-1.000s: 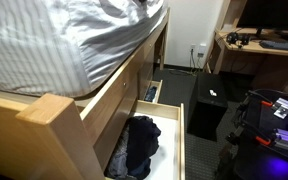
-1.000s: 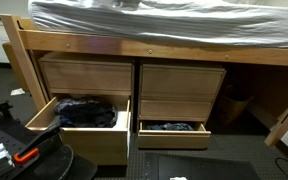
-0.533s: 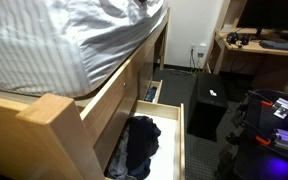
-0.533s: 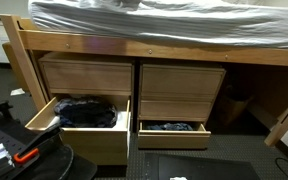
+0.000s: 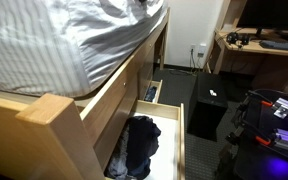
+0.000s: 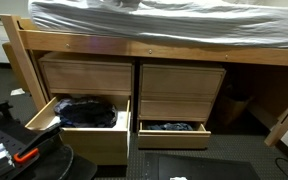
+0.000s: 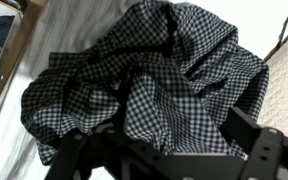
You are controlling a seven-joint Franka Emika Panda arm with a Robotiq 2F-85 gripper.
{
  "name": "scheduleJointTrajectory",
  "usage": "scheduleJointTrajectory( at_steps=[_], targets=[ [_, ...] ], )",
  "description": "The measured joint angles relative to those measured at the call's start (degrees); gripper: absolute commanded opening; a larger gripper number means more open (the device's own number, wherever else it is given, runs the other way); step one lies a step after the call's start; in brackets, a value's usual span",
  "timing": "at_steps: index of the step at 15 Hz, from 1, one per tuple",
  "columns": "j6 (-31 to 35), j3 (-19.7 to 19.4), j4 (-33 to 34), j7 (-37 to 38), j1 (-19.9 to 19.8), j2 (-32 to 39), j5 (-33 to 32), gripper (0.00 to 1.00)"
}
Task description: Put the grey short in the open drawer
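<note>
Plainly, the pincer (image 7: 162, 145) stands apart over checked cloth (image 7: 154, 75) on the pale bed sheet (image 7: 79, 22).

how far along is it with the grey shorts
Done: a drawer already stands open, dark clothes inside. In hand: the gripper hovers open over the checked grey short, crumpled on the bed sheet, not gripped. Left: grasp it, carry it down, drop it in the drawer.

Wooden bed frame (image 6: 154, 47), pale striped sheet (image 5: 44, 45) on top. White wall (image 5: 189, 25) behind (socket (image 5: 198, 48) low down). Wooden desk (image 5: 259, 48) in corner, black cabinet (image 5: 209, 105) nearby. Dark floor (image 6: 234, 150).
</note>
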Motion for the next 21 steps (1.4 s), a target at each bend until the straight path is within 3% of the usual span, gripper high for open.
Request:
scheduleJointTrajectory(
  at_steps=[5,12,21],
  targets=[
    [0.9,0.2,-0.6,0.3,0.1,1.4,0.0,1.00],
    [14.4,-0.9,-2.5,0.9,4.6,4.1,-1.4,1.00],
    [15.0,-1.9,-2.5,1.1,5.5,4.4,-1.4,1.00]
  ],
)
